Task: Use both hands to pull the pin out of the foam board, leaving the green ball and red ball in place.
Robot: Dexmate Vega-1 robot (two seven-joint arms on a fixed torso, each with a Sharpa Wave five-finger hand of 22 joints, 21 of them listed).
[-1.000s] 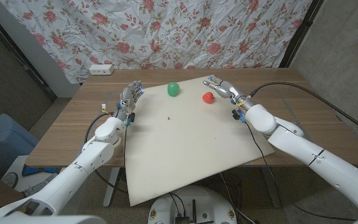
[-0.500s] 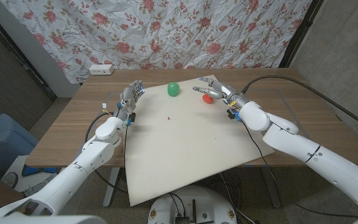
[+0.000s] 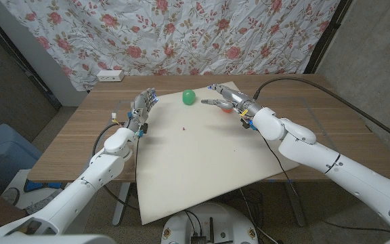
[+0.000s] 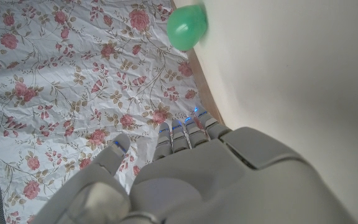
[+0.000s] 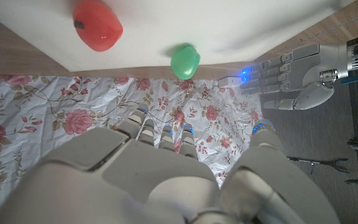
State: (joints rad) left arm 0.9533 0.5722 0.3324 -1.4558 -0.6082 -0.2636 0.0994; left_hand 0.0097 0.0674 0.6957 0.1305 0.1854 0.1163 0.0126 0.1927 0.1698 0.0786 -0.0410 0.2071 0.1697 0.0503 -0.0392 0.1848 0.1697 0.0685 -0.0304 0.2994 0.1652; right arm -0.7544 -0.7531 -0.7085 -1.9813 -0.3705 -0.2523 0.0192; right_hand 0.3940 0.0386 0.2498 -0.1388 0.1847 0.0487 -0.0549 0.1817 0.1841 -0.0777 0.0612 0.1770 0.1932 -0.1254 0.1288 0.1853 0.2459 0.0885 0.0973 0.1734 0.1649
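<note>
Right hand [image 3: 227, 102] moved left over red ball [image 5: 97, 25]; green ball [image 3: 189, 97] beside; both hands' fingers apart, empty.

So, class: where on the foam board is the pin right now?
In the head view, the pin stands left of the foam board's middle, nearer its far edge, with the green ball beyond it.

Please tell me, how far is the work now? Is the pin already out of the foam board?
Not yet. The pin sits in the foam board, untouched. The green ball and red ball are on the board. In hand: the right hand hovers open above the red ball; the left hand waits open at the board's left edge. Left: bring both hands to the pin and pull it out without disturbing the balls.
</note>
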